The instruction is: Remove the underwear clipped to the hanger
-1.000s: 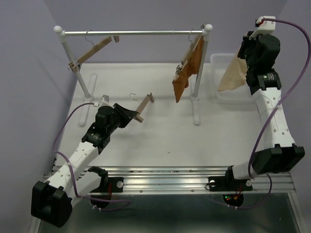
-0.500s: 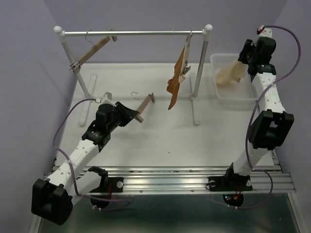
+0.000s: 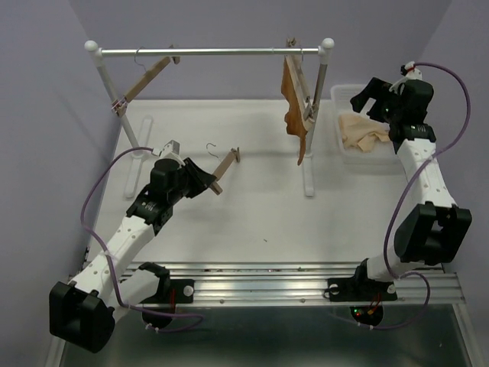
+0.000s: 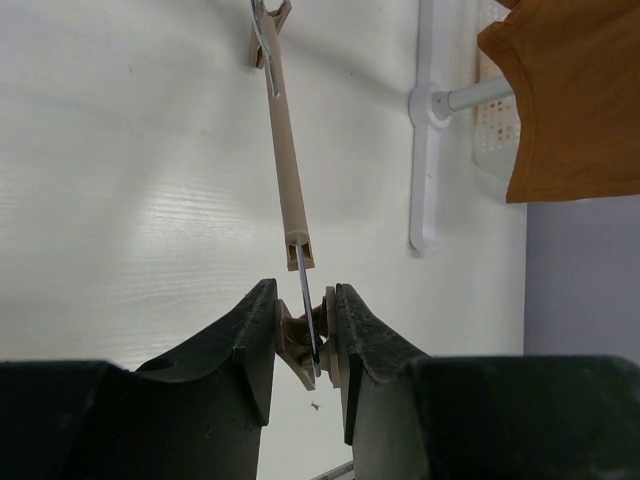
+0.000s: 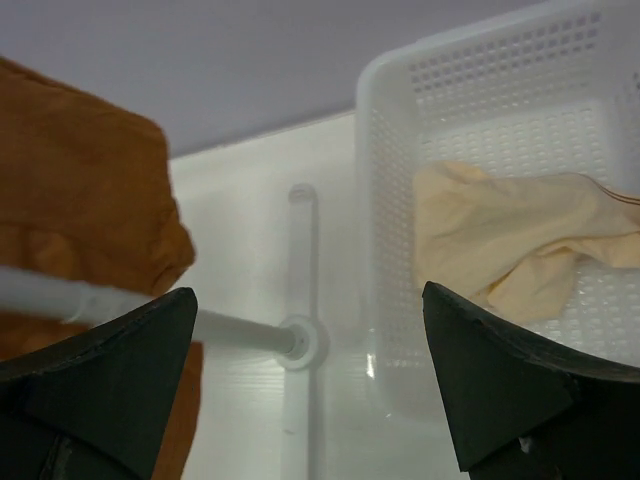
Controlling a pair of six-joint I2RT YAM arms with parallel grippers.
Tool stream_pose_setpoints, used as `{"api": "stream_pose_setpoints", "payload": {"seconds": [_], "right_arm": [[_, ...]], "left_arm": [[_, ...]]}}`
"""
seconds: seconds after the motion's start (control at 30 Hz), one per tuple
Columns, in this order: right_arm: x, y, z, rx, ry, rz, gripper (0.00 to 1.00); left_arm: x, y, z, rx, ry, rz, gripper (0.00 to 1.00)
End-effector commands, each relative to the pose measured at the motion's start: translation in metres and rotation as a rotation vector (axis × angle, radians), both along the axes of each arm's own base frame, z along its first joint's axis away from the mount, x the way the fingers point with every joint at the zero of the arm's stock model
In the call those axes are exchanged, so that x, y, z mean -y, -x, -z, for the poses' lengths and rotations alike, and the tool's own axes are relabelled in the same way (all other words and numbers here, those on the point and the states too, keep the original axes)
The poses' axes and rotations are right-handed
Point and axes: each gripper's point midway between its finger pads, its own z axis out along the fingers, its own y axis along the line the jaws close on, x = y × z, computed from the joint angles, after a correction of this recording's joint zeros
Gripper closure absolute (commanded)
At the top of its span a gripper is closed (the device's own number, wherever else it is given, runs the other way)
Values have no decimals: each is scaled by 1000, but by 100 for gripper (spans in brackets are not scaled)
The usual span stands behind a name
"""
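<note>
The pale cream underwear [image 3: 364, 131] lies crumpled inside the white basket [image 3: 337, 115], free of any clip. My right gripper [image 3: 380, 101] hovers open above it. In the right wrist view the underwear [image 5: 510, 240] sits in the basket [image 5: 390, 200], off to the right of the empty gap of my right gripper [image 5: 310, 345]. The light-wood hanger [image 3: 226, 166] is held up over the table with its wire hook [image 3: 211, 147] to the left. My left gripper [image 3: 206, 182] is shut on the hanger's near end. In the left wrist view the clip is pinched in my left gripper [image 4: 305, 335], and the hanger bar [image 4: 284, 150] points away.
A clothes rack with a metal rail [image 3: 210, 52] spans the back of the table. On it hang a bare wooden hanger [image 3: 145, 76] at the left and an orange-brown garment [image 3: 296, 103] at the right. The rack's right foot [image 3: 307, 172] stands beside the basket.
My right gripper came down over the basket, opened and let go of the underwear, which now lies inside. The orange-brown garment has swung on the rail. The left arm has barely moved.
</note>
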Motion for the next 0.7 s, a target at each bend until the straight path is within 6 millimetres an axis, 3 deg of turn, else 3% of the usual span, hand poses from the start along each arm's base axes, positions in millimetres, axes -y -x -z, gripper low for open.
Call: {"api": "stream_pose_setpoints", "payload": {"seconds": [0.0, 0.23, 0.33, 0.47, 0.57, 0.67], "right_arm": [[-62, 48, -89, 258, 2, -203, 0], [-108, 117, -131, 425, 43, -413, 0], [-152, 164, -154, 542, 43, -679, 0], [-201, 201, -153, 589, 107, -917, 0], [-223, 201, -144, 541, 97, -976, 0], [-259, 203, -138, 505, 93, -1032, 0]], "left_arm": [[-1, -3, -29, 107, -54, 44, 100], [-11, -1, -59, 225, -125, 10, 100], [-12, 3, -60, 224, -152, 20, 100], [-6, 8, -54, 205, -174, 50, 100], [2, 12, -51, 188, -195, 81, 100], [5, 12, -52, 195, -222, 68, 100]]}}
